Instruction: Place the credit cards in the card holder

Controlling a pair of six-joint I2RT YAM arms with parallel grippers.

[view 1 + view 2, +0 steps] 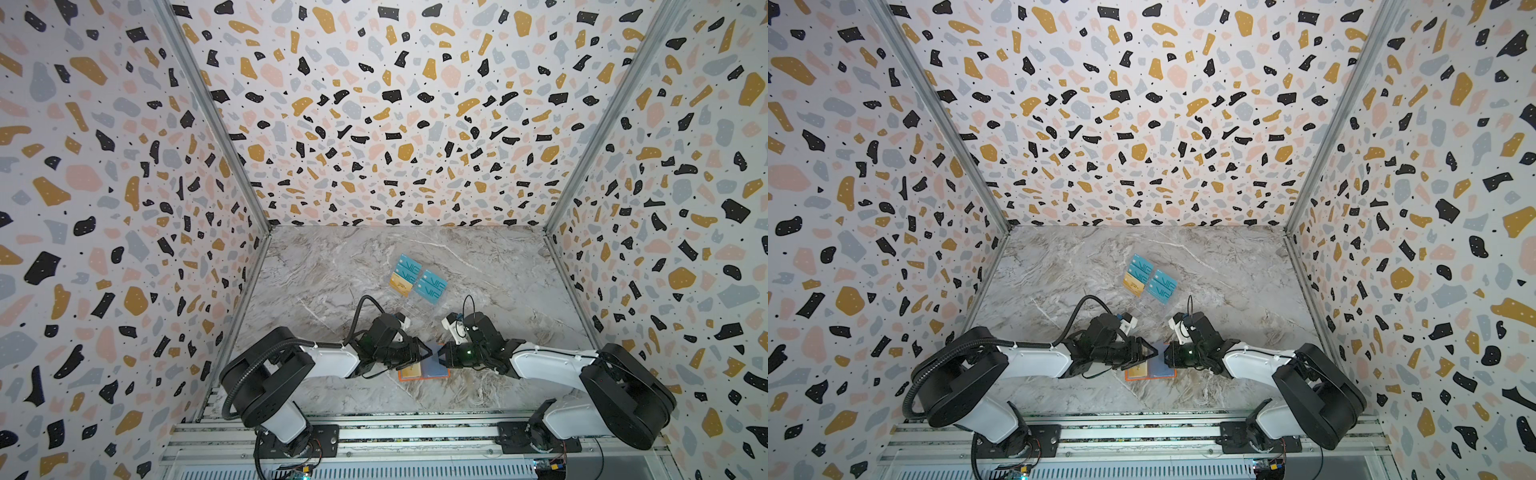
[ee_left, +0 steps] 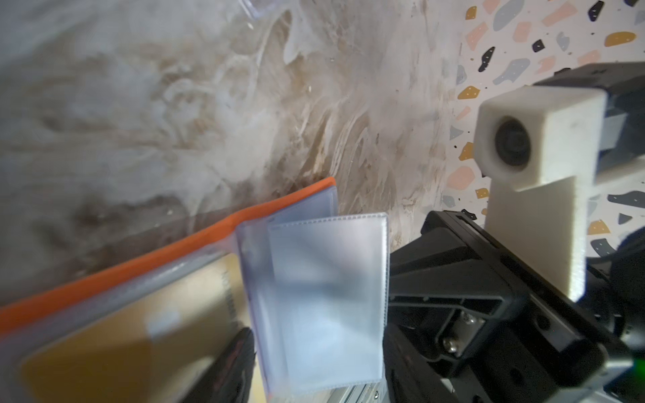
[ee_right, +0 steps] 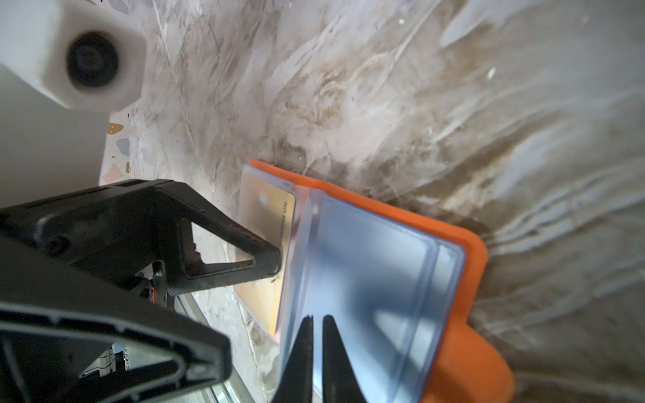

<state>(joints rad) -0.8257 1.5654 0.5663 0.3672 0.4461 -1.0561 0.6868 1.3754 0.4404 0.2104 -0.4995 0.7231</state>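
the holder (image 1: 415,378) lies open on the bench (image 1: 332,270), near the front edge and between the two arms, orange cover down and clear pages up. one gold card (image 3: 268,216) sits in the page on the left arm's side. in the right wrist view its print shows and it looks seated, so i judge one card done.

the left end effector (image 1: 426,352) is spread. the right wrist view shows its two fingers apart with nothing between them, one fingertip (image 3: 274,260) touching or just over the seated gold card. the right end effector (image 3: 316,319) is pressed together on a sleeve (image 3: 366,279), pinching its free edge so that the page stands up from the spine. that sleeve looks empty.

the other cards lie well back on the bench: four teal cards (image 1: 432,286) in two overlapping pairs and a loose gold card (image 1: 401,285) just beside them. they seem to rest on a clear stand (image 1: 436,302), which is hard to make out. neither arm is near them.

so the task is early: one card in and five to go, as far as i can count. the next step, as i read it, is for the left arm to fetch a card from the stand and slide it into the raised sleeve or another free one, with the right arm holding the page open.
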